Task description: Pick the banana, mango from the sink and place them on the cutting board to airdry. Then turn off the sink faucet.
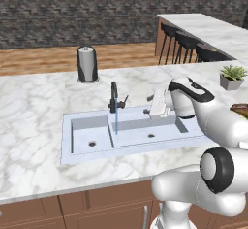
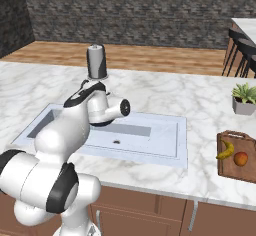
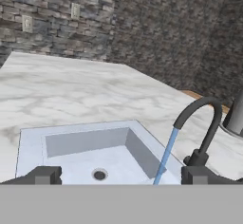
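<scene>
On the dark brown cutting board (image 2: pixel 231 166), at the counter's right, lie the yellow banana (image 2: pixel 226 150) and the orange-red mango (image 2: pixel 241 158). The pale double sink (image 1: pixel 85 126) holds no fruit that I can see. The dark sink faucet (image 1: pixel 114 97) stands behind the divider and a thin blue water stream (image 1: pixel 116 121) falls from it. My gripper (image 1: pixel 148 105) hovers over the larger basin, just right of the faucet, jaws open and empty. In the hand view the gripper (image 3: pixel 121 178) has the faucet (image 3: pixel 201 123) close ahead on the right, above one fingertip (image 3: pixel 199 175).
A dark cylindrical paper-towel holder (image 1: pixel 87 64) stands on the marble behind the sink. A grey potted plant (image 2: pixel 245 99) sits at the far right, beyond the board. Black bar stools (image 1: pixel 186 46) line a second counter at the back right.
</scene>
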Motion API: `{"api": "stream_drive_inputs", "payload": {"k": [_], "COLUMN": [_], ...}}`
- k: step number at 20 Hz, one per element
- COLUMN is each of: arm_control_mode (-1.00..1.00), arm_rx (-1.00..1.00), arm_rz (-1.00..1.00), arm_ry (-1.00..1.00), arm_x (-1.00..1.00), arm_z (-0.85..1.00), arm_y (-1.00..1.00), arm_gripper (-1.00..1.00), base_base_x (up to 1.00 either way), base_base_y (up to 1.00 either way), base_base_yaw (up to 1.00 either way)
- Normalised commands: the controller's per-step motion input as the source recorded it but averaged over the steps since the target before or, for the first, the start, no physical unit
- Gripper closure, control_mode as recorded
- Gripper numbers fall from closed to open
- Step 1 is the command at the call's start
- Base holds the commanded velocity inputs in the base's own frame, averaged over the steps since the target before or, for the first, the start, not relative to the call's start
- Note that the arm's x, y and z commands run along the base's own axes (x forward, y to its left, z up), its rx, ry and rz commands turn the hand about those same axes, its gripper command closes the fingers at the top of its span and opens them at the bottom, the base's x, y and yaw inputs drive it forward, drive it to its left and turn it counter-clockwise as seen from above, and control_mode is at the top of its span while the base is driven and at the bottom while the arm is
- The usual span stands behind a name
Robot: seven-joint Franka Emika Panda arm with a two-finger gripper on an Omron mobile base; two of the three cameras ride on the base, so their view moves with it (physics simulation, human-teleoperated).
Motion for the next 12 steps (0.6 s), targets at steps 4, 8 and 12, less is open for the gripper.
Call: {"api": "stream_drive_inputs", "payload": {"k": [4,8,12], "arm_control_mode": [-1.00,-1.00,-1.00], "arm_rx": [0.00,0.00,0.00], "arm_rz": [0.15,0.18,0.15], "arm_ry": [0.00,0.00,0.00], "arm_x": [0.15,0.16,0.06], "arm_z": [0.00,0.00,0.00], "arm_y": [-0.12,-0.01,0.00], "arm_gripper": [-1.00,-1.00,-1.00], "base_base_x": [0.00,0.00,0.00], "base_base_y": [0.00,0.00,0.00], "base_base_yaw": [0.00,0.00,0.00]}}
